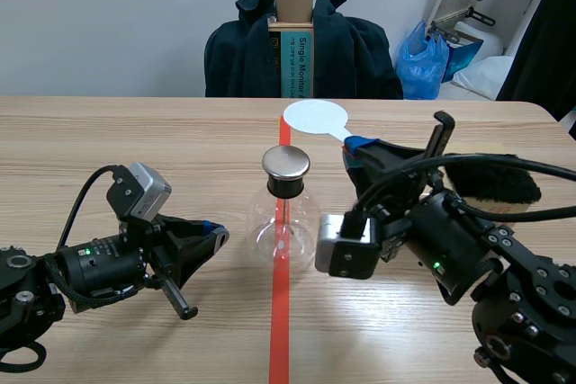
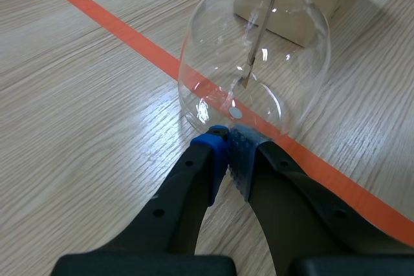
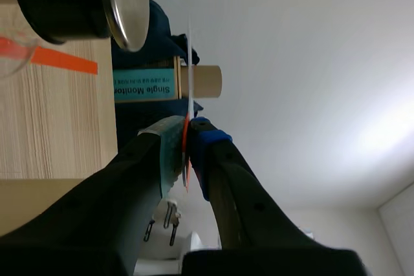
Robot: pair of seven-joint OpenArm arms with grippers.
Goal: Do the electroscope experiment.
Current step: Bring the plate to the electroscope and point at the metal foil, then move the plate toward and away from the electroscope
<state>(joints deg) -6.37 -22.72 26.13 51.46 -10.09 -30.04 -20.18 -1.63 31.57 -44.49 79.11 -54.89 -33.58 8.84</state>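
Flask: clear round glass flask point(image 1: 283, 233) stands upright at mid-counter, right on the orange tape line point(image 1: 280, 321).
Cap: flat metal cap point(image 1: 286, 163) sits on a black stopper point(image 1: 287, 186) in the flask's neck.
Inside: a thin rod point(image 2: 264, 30) hangs down from the stopper. A small leaf point(image 2: 246, 80) hangs at its lower end, clear of the glass wall.
White disc: a round white disc point(image 1: 315, 117) on a short handle is held up beyond the cap, on the far side of the flask. It is near the cap but apart from it. From the right wrist it shows edge-on as a thin line.
Right tool: the right tool point(image 1: 361, 145) is clamped on the disc's handle, with the pads pressed against it from both sides point(image 3: 187, 139).
Left tool: the left tool point(image 2: 229, 144) has its pads closed together with nothing between them. The tips are low and just beside the flask's base; I cannot tell if they touch it.
In the way: the right arm's pale camera block point(image 1: 346, 245) sits just beside the flask's bulb on that arm's side.
Counter: light wood counter point(image 1: 135, 137). A black furry pad point(image 1: 494, 181) lies past the right arm, well apart from the flask.
Background: a dark jacket point(image 1: 243, 51) is draped over a chair, with a cardboard box point(image 1: 293, 42) with a teal label against it. A blue bag point(image 1: 423, 60) lies off to one side.
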